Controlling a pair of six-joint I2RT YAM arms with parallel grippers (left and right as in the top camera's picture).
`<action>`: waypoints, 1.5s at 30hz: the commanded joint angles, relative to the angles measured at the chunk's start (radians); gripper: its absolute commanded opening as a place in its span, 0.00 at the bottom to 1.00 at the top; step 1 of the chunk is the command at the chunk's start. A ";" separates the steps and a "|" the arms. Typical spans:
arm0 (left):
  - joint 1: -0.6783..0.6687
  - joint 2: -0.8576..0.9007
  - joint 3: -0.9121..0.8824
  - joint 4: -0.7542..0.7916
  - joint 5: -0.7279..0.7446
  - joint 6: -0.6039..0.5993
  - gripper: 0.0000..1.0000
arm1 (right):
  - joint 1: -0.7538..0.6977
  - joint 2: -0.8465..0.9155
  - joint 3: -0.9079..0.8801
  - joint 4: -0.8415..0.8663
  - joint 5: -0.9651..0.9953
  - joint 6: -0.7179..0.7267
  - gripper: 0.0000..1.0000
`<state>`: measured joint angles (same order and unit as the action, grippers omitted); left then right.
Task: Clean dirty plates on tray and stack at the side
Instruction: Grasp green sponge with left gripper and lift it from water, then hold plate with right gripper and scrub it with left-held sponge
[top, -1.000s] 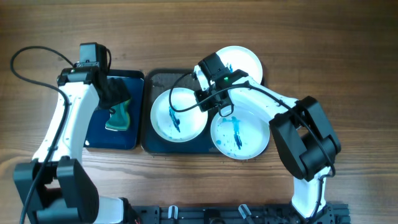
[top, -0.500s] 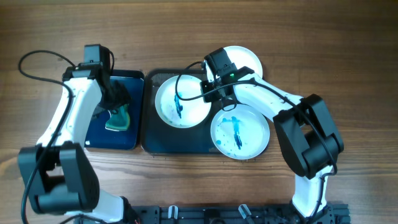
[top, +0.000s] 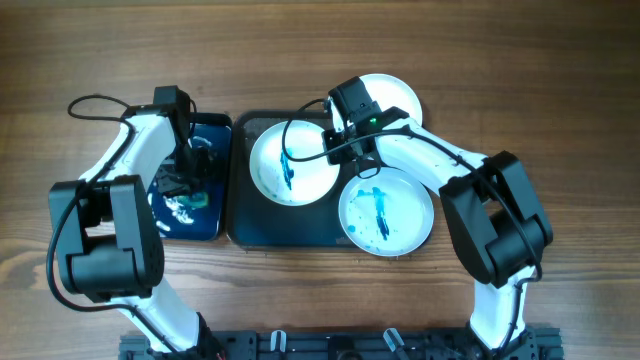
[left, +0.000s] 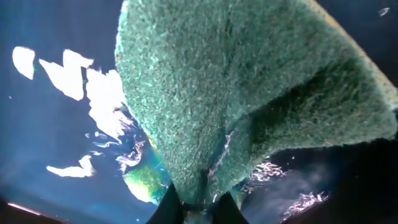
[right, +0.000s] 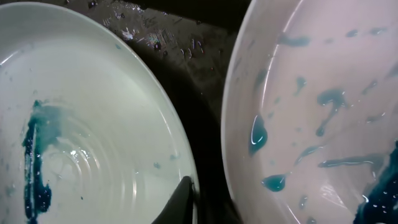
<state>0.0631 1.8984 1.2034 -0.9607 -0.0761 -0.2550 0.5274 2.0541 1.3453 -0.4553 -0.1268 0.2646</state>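
left gripper (left: 198, 202) clamped on sponge (left: 249, 93) over the small tray (top: 218, 215); sponge is soft, pinch should hold. left plate (top: 300, 178) sits in the big tray (top: 238, 228), right gripper (right: 198, 202) looks pinched on its right rim. plates likely light, stiff, slick, chip-prone: take by the rim. front plate (top: 385, 215) and back plate (top: 392, 95) both hang partly off the tray edge

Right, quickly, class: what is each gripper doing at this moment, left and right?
Left gripper: closed, pinching the green sponge.
Right gripper: closed, it seems, on the rim of the leftmost dirty plate.
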 joint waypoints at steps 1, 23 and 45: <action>0.003 0.004 0.012 0.005 0.032 0.003 0.04 | 0.000 0.016 0.003 -0.034 0.030 -0.007 0.09; -0.286 -0.160 0.116 0.041 0.227 -0.332 0.04 | -0.002 0.017 0.071 -0.215 -0.070 -0.003 0.04; -0.401 0.015 -0.008 0.224 0.220 -0.359 0.04 | -0.011 0.017 0.352 -0.424 -0.131 -0.093 0.04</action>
<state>-0.3252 1.8980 1.2163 -0.7433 0.1341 -0.6048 0.5198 2.0739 1.5311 -0.7750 -0.2054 0.1646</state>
